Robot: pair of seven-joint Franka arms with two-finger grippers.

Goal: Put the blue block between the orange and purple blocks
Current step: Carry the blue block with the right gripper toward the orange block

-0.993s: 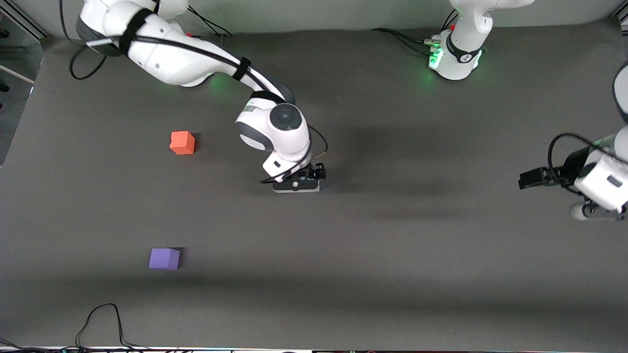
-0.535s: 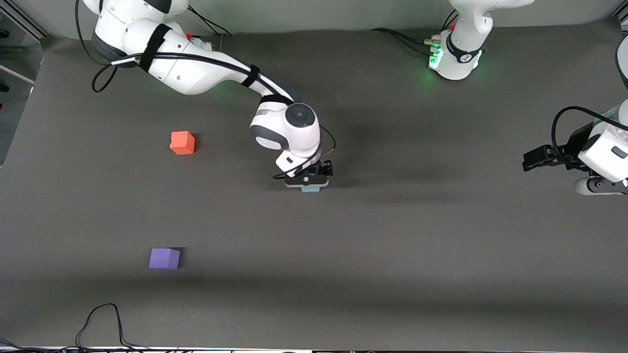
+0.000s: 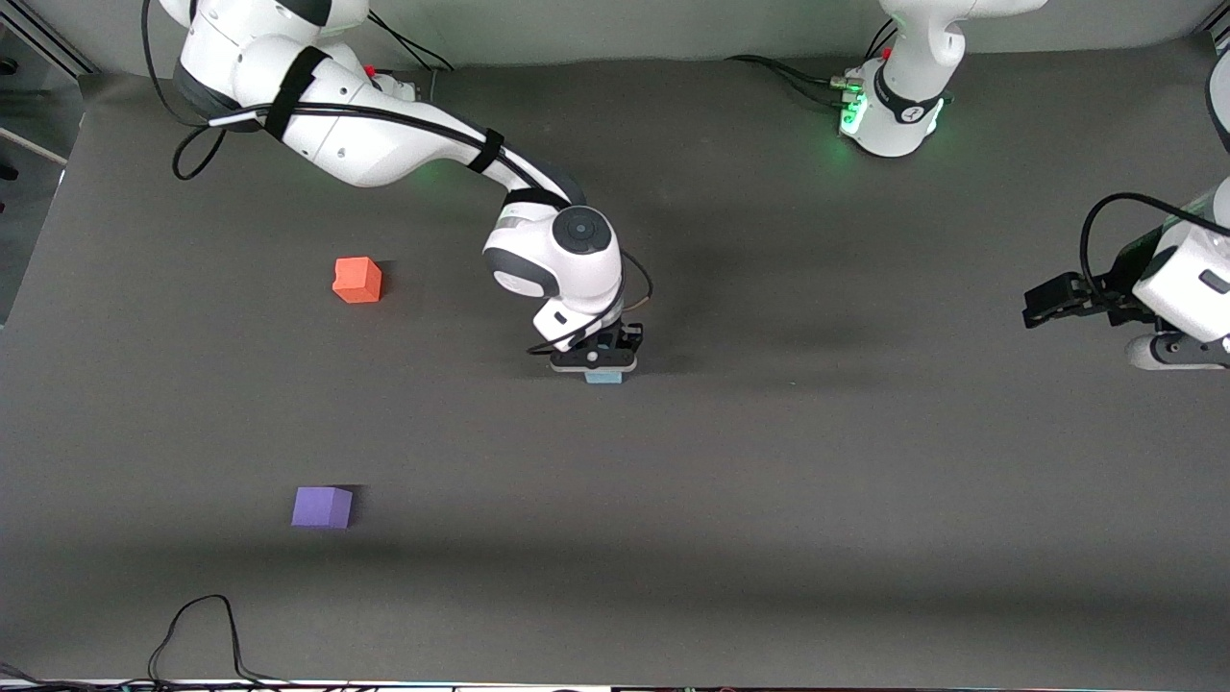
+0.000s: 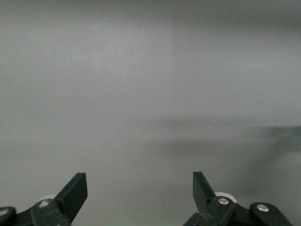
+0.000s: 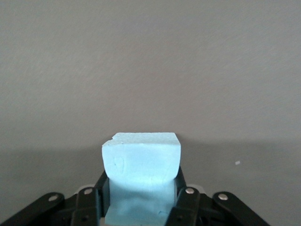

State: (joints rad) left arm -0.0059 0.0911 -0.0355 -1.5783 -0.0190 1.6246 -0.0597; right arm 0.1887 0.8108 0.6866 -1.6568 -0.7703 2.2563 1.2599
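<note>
1. My right gripper (image 5: 141, 200) has its fingers (image 5: 186, 202) pressed tight against both sides of the small pale sky-blue foam cube (image 5: 141, 162), near the middle of the dark grey table mat (image 3: 817, 481).
2. From the front, only a sliver of the blue cube (image 3: 603, 378) shows beneath my right gripper (image 3: 598, 365).
3. My left gripper (image 4: 140, 197) waits at the left arm's end of the table, fingers spread wide with nothing between them.
4. The bright orange-red matte cube (image 3: 357, 280) sits toward the right arm's end; the violet-purple matte cube (image 3: 322, 506) lies nearer the front camera, well apart from it.
5. The mat between those two cubes lies bare.
</note>
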